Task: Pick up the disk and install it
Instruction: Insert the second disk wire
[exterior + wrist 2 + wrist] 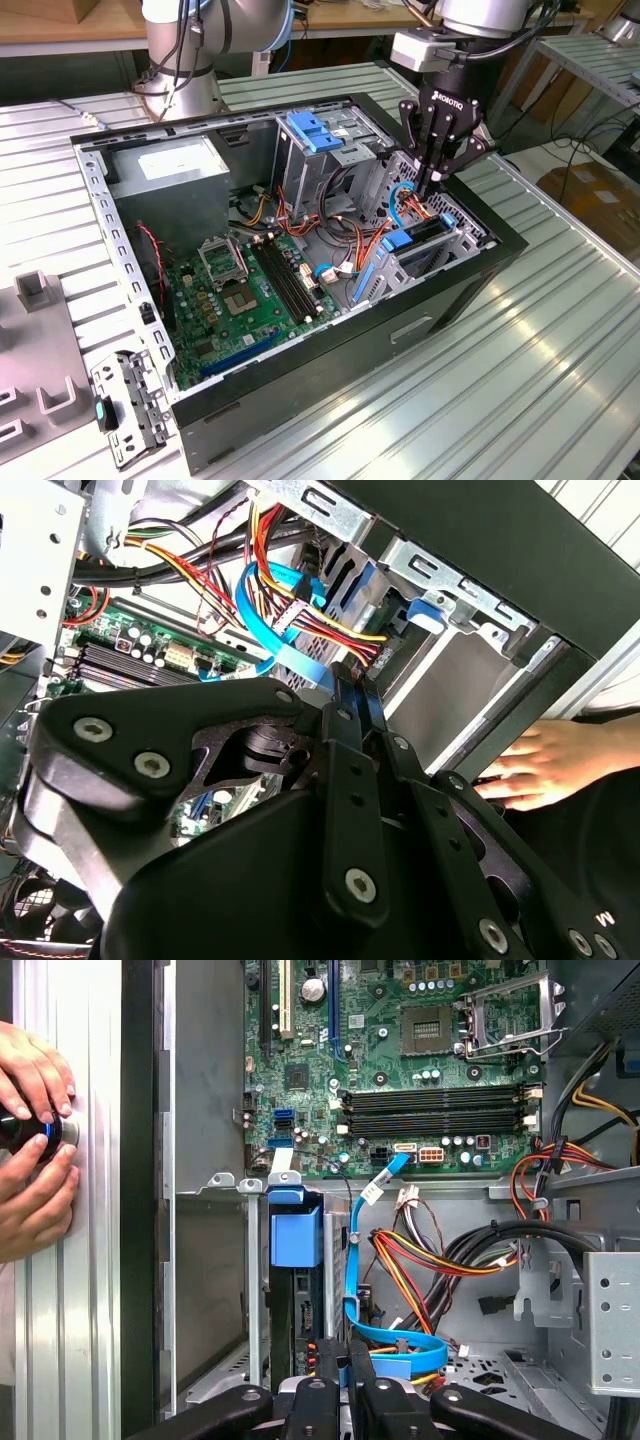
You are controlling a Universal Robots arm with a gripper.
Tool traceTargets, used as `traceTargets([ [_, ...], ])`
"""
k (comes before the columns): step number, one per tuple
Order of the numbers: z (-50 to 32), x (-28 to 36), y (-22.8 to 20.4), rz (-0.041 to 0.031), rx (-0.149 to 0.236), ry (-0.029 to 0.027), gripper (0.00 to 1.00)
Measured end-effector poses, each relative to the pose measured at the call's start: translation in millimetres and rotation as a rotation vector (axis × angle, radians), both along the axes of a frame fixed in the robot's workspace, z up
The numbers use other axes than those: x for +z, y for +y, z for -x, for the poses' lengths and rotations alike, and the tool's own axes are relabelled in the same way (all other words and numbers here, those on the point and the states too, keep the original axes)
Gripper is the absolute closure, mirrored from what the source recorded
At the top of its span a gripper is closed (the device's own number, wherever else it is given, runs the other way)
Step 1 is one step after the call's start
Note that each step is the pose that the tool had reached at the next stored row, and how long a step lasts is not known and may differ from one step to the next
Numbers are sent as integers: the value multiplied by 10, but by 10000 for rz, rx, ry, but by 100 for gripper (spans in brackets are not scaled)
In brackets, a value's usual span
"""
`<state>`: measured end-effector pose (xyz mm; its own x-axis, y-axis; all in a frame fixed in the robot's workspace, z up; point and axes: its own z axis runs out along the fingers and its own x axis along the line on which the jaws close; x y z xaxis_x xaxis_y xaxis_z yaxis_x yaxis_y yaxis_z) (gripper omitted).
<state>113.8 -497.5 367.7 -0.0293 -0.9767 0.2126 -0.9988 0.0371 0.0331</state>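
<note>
My gripper (pixel 430 187) hangs over the drive cage (pixel 455 235) at the exterior view's right end of the open computer case (pixel 300 385). My fingers are nearly closed, most likely held slightly apart by something thin between them, pointing down into the cage. The disk (pixel 418 233) is not in my grasp. It stands on edge in the cage slot just below my fingertips, its blue carrier rails showing above the metal. In the first wrist view its dark edge (pixel 300 1310) runs down the slot beneath the blue carrier tab (pixel 295 1225). I judge it to be largely in its bay, though I cannot tell whether it is fully seated or latched.

The main risk I see is the blue data cable (pixel 385 1342), which loops right beside my fingertips. If I come down on it, I could pinch it against the cage or drag its plug loose. The bundle of red, yellow and orange power wires (pixel 420 1255) lies close by too and could snag on a finger. If I press on the carrier off-centre, it may cock in its rails and jam rather than slide home. A person's hands (pixel 35 1150) rest on the table just outside the case wall, around a small dark knob. A sideways swing from me would bring my arm toward them.
</note>
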Motion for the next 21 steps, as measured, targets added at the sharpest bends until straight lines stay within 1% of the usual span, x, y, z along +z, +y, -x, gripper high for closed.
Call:
traceTargets([
  [2,0,0,-5,0,1,-6,84],
  [4,8,-1,-16,-4,22,-31,84],
  [6,20,-6,-31,-38,72,-59,84],
  [7,33,-10,-43,-81,115,-69,84],
  [8,55,-16,-57,-147,172,-78,84],
  [9,74,-19,-63,-195,193,-105,84],
  [11,100,-23,-69,-262,209,-157,84],
  [12,119,-25,-73,-308,219,-189,84],
  [13,129,-27,-76,-332,224,-210,84],
  [14,142,-28,-79,-351,229,-239,84],
  [15,160,-31,-85,-376,234,-282,84],
  [18,192,-36,-98,-426,246,-373,84],
  [21,217,-40,-108,-451,265,-490,84],
])
